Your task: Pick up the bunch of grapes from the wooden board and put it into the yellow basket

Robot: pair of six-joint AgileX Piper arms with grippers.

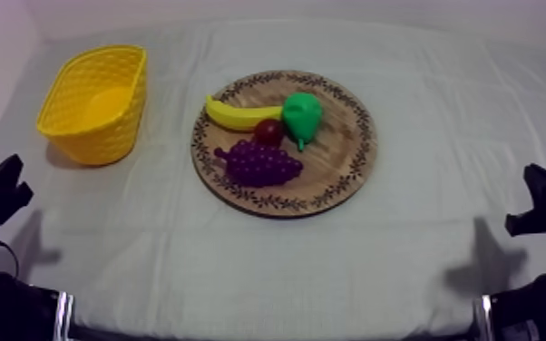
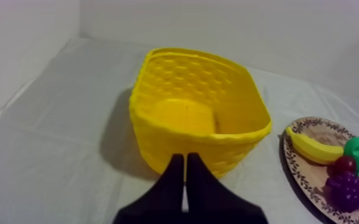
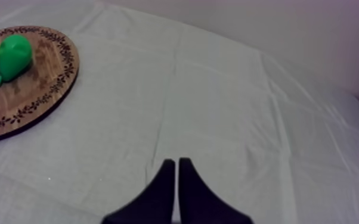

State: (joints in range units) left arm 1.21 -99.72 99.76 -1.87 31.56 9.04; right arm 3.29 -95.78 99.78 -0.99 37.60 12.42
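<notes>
A purple bunch of grapes [image 1: 260, 163] lies on the near side of the round wooden board [image 1: 345, 159], in front of a banana [image 1: 240, 114], a small red fruit [image 1: 268, 131] and a green pear [image 1: 302, 115]. The yellow basket [image 1: 95, 104] stands empty at the far left. My left gripper [image 1: 3, 192] is held up at the left edge; in the left wrist view its fingers [image 2: 185, 173] lie together as a wedge just before the basket [image 2: 200, 113], with the grapes [image 2: 349, 190] off to the side. My right gripper [image 3: 176, 173] is shut over bare cloth, the board [image 3: 45, 89] off to one side.
Grey-white cloth [image 1: 268, 263] covers the table, with open room in front of the board and along the right side. The right arm [image 1: 544, 213] sits low at the right edge. A pale wall rises behind the table.
</notes>
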